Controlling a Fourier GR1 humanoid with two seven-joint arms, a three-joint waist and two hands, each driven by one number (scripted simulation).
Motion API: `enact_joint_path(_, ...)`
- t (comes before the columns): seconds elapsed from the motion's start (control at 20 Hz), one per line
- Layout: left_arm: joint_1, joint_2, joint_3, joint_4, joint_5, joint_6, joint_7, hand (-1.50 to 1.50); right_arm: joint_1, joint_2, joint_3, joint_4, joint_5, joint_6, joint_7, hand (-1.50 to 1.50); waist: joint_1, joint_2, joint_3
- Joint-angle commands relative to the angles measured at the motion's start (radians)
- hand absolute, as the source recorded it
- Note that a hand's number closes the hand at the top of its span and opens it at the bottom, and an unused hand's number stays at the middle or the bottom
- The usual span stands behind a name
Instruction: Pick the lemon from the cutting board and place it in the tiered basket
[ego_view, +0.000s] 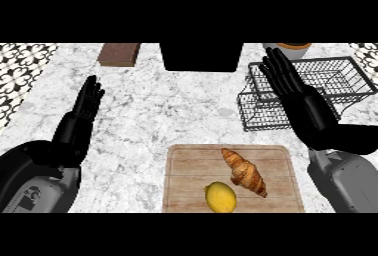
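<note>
When we looked down at the counter, the lemon (220, 197) was sitting on the cutting board (184, 170) at its near edge, just beside the lower end of a croissant (244, 172) (we couldn't tell whether the two actually touched). Neither hand had anything in it. The left hand (85, 107) showed at the left of the view, fingers straight, close together and pointing up, well apart from the board. The right hand (295, 95) was much the same, flat and straight-fingered, showing in front of the tiered basket (260, 116) at the right. So nothing was picked up yet.

As for how the lemon would handle, we judged it light and firm enough not to squash. The skin looked smooth and could slip, and that rounded shape would roll if nudged sideways. We figured the best hold was across the fat middle, thumb on one side and fingers curled round the other, not on the tapered ends. The croissant side was the crowded one, so coming in from the open left of the lemon looked safer to us. With the basket being wire-walled, we reckoned the lemon had to go over the rim and be set down low rather than let go from high up.
</note>
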Motion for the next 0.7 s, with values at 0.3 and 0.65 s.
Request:
enact_joint_path(0.3,-0.005,-0.027,-0.024,-0.001,-0.057,0.058,0.017,0.00,0.065,0.310,-0.164,0.126,-0.512,0.113,-0.094,1.50,-0.038,0.111,0.043)
enact_joint_path(0.65,-0.028,-0.069,-0.087,0.014,-0.098,0.082,0.084,0.00,0.010,0.132,0.089,0.319,-0.695,0.869,0.144,-1.50,0.011,0.058,-0.002)
